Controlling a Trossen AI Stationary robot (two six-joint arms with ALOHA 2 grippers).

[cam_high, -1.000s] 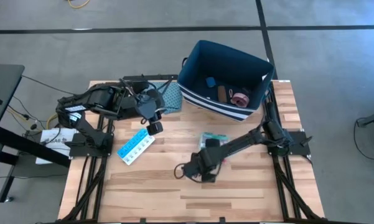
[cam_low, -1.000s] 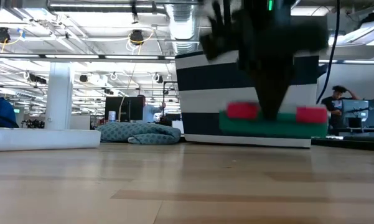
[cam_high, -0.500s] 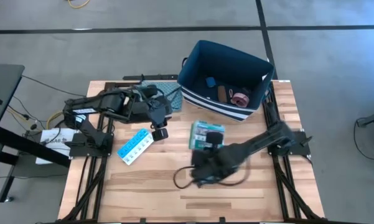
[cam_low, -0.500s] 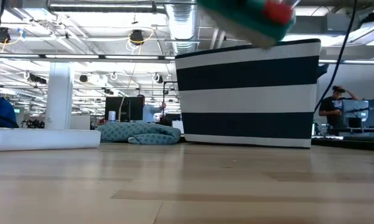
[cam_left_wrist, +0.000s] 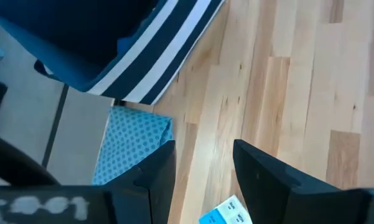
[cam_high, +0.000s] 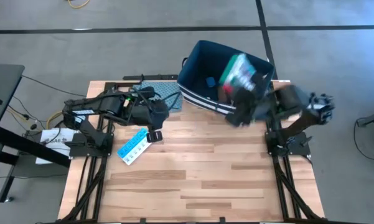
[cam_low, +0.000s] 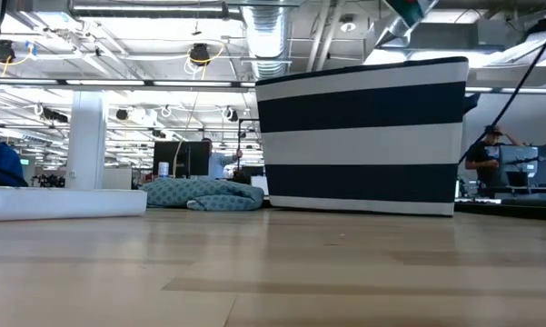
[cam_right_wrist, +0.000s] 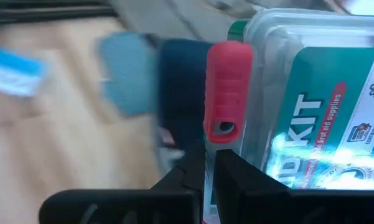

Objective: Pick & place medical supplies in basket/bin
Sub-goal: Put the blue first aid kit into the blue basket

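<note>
Wooden slat surface (cam_high: 193,174) w/ grey floor all round, open-plan room behind in the low view. Right arm's up high now, right gripper (cam_high: 241,93) over the bin (cam_high: 193,62), fingers (cam_right_wrist: 193,168) clamped tight on the edge of the teal-red flat box (cam_high: 238,70) — wrist view shows the red latch (cam_right_wrist: 227,93) and clear lid right at the pinch, so it's a thin edge grip. Box sits tilted above the bin's near-right part, blurry in the high view, clearly off the surface; low view catches only a teal corner (cam_low: 407,9) above the striped wall (cam_low: 363,136). Inside the bin, a blue cube (cam_high: 210,81) and part of a brown item show; the rest is hidden by the box. Judgement: this is the carry-and-drop step, box nearly in place. To do it well — get the whole box inside the rim before letting go, bring it lower so it doesn't bounce off the soft wall, level it a bit, then part the fingers cleanly and lift straight up. Edge grip could slip if swung fast, so go easy. Left gripper (cam_high: 152,132) waits high up by the blue-white pill organizer (cam_high: 135,147), fingers (cam_left_wrist: 261,174) apart, nothing between them, teal patterned cloth (cam_high: 165,96) near. Organizer's prob next.
</note>
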